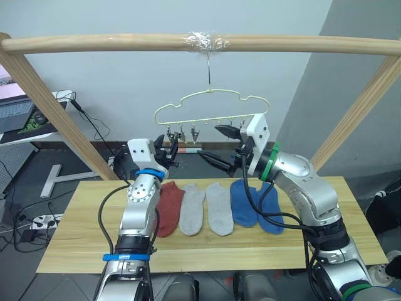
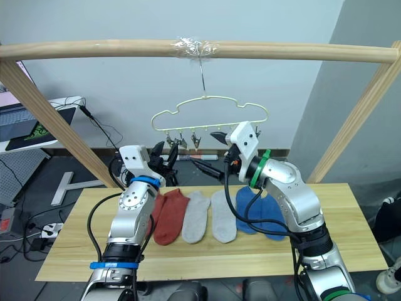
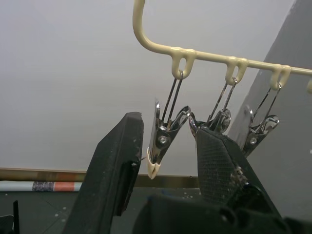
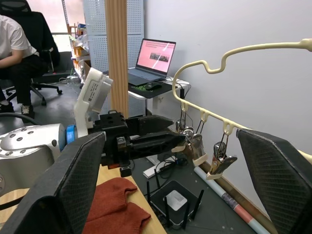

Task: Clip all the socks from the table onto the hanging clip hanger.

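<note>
While socks (image 1: 219,207) on table (image 1: 88,248); jaws apart.

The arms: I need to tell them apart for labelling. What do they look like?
Both arms are silver metal with black cables looped alongside. The left arm carries blue bands, the right arm a green band near the wrist. Each wrist bears a white box, and each gripper, left and right, has two black fingers with textured pads.
</note>
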